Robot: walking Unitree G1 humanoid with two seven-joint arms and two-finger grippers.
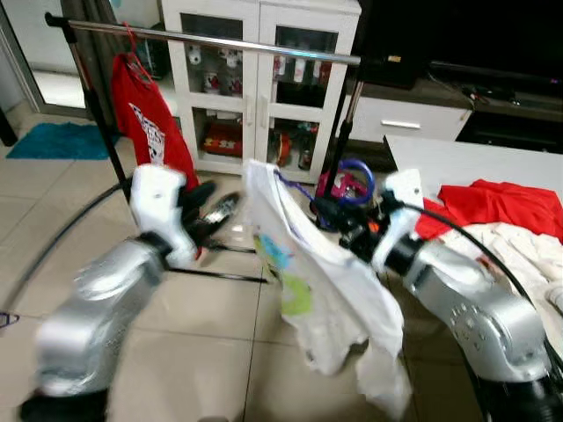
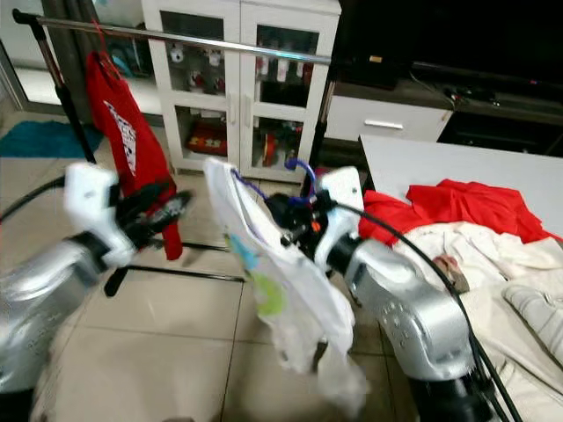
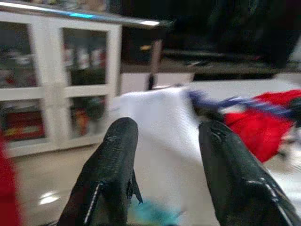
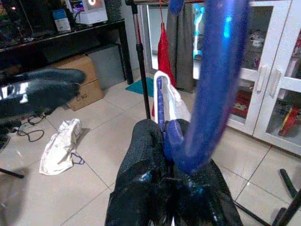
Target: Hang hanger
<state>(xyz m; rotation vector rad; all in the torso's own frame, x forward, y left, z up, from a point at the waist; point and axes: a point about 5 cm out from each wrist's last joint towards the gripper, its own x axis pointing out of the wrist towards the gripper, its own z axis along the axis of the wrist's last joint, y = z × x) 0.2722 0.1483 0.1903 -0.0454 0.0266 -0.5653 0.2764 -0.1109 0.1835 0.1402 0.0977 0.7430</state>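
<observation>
Mid-frame, the right gripper (image 1: 327, 214) is clamped on a blue hanger (image 1: 352, 180) carrying a white shirt (image 1: 321, 290). The left gripper (image 1: 215, 211), fingers parted, hovers just left of it.

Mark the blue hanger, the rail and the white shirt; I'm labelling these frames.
hanger (image 4: 214, 70), right wrist view, on its hook.
rail (image 1: 220, 39), left eye view, mid-bar.
white shirt (image 1: 325, 281), left eye view, on its body.

The rail (image 1: 211, 37) is up behind both grippers; the desk (image 1: 457, 163) is right of the right gripper (image 1: 327, 211).
</observation>
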